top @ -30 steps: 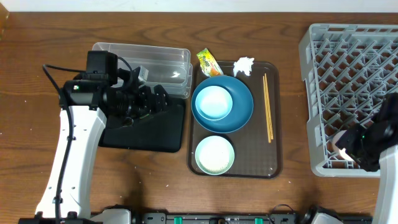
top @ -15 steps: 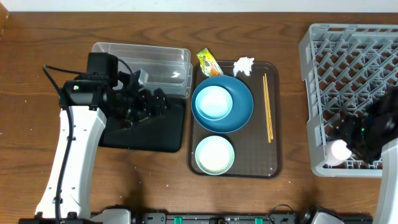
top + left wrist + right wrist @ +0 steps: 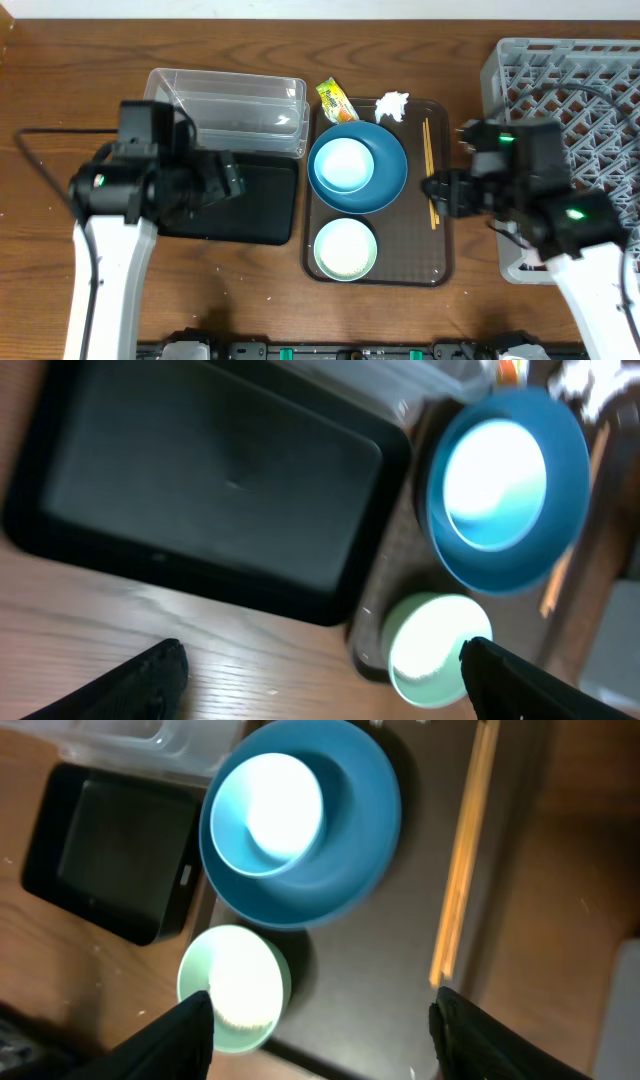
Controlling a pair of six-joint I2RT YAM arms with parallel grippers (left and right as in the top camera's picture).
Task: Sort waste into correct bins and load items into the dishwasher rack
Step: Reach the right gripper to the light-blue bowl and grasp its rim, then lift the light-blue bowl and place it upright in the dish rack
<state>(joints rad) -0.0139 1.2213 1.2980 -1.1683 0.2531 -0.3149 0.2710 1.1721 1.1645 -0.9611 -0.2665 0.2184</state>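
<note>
R gripper [image 3: 432,190]: swinging off the dishwasher rack [image 3: 560,60], now hovering over brown tray [image 3: 440,265] edge, just beside chopsticks [image 3: 431,170].
R jaws: standing wide apart, nothing betw them now.
L gripper [image 3: 232,175]: pulling back leftward, uncovering more of black tray [image 3: 262,205].

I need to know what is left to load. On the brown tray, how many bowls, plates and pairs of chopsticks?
Bowls: 2, the light blue bowl and the pale green bowl
Plates: 1, the blue plate
Pairs of chopsticks: 1
Total: 4
</note>
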